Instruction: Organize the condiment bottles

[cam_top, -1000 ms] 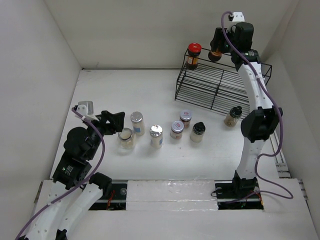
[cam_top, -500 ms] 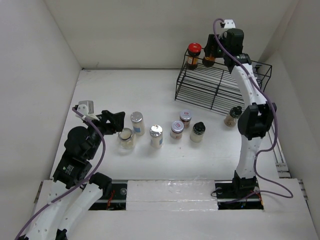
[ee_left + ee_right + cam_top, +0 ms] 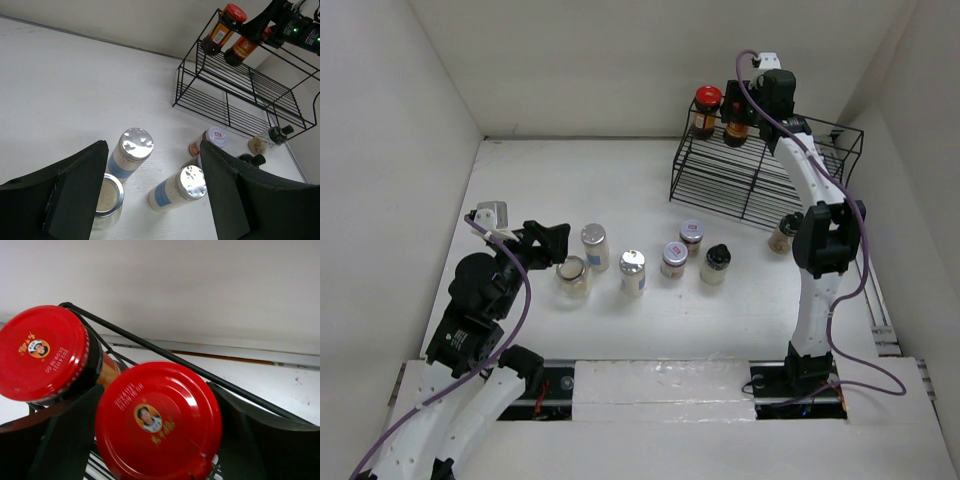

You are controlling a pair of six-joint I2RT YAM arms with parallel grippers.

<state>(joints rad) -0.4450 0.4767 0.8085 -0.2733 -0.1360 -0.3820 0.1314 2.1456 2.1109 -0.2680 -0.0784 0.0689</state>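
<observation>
Right claw (image 3: 739,113) straddles red jar (image 3: 157,422), three o'clock of its twin (image 3: 42,352) on rack (image 3: 720,185); grip unclear. Best: part fully, lift straight. Left claw (image 3: 558,247) agape.

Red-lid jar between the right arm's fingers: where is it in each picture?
Top view: the red-lid jar is upper right, at the top of the rack.
Left wrist view: red-lid jar, top right corner.
Right wrist view: red-lid jar, bottom centre, lid facing the camera.
Shared landmark: the other red-lid jar, just left of it everywhere.

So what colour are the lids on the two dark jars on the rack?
Red lids, each with a small yellow portrait; clearest in the right wrist view.
</observation>
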